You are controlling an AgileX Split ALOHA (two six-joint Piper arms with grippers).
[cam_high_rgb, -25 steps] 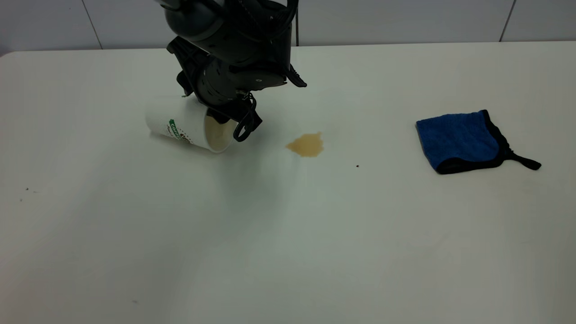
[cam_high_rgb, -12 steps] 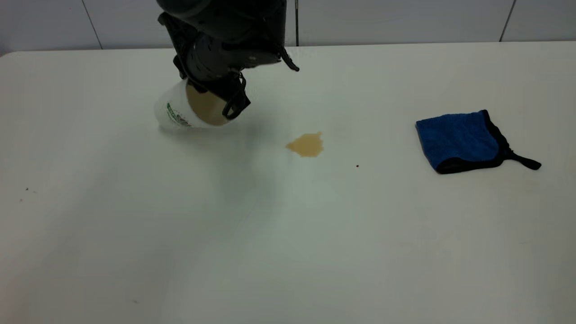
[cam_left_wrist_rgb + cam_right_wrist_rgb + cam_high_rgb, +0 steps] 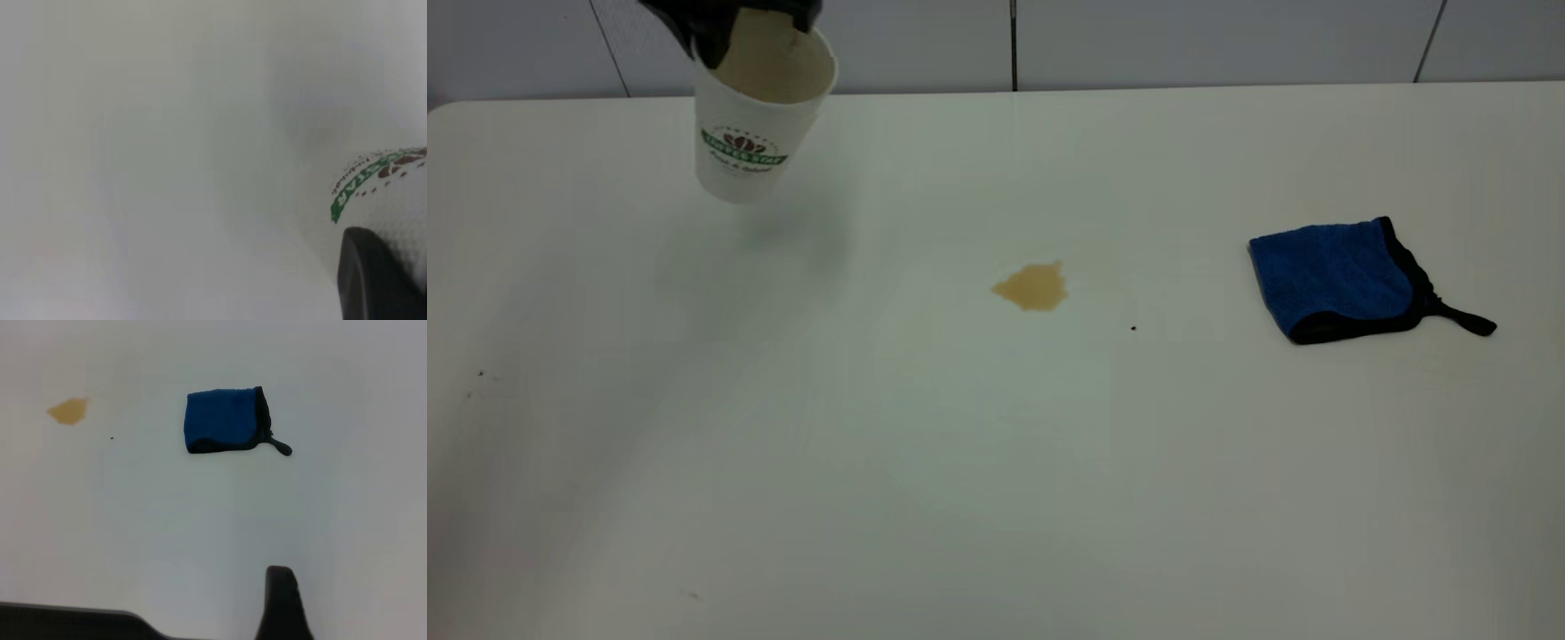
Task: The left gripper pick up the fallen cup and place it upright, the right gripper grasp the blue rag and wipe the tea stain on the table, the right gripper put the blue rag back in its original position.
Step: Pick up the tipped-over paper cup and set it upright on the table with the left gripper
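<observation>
The cup (image 3: 751, 124) hangs nearly upright, mouth up, over the far left of the table (image 3: 996, 462), its shadow lying apart below it. My left gripper (image 3: 716, 22) is shut on the cup's rim and mostly cut off by the frame's top edge. In the left wrist view one black finger (image 3: 370, 280) presses the cup's (image 3: 393, 200) logo wall. The tea stain (image 3: 1032, 286) lies mid-table, the blue rag (image 3: 1334, 277) flat at the right. My right gripper (image 3: 220, 623) hovers open and well short of the blue rag (image 3: 223, 420); the tea stain (image 3: 69, 411) lies off to the rag's side.
A tiny dark speck (image 3: 1133, 328) sits between stain and rag. The rag's black loop tail (image 3: 1472, 321) points toward the right edge. A grey panelled wall (image 3: 1138, 40) runs behind the table's far edge.
The left gripper has lifted the cup off its side, swung it upright and carried it up and to the left. The stain and rag have not moved.
</observation>
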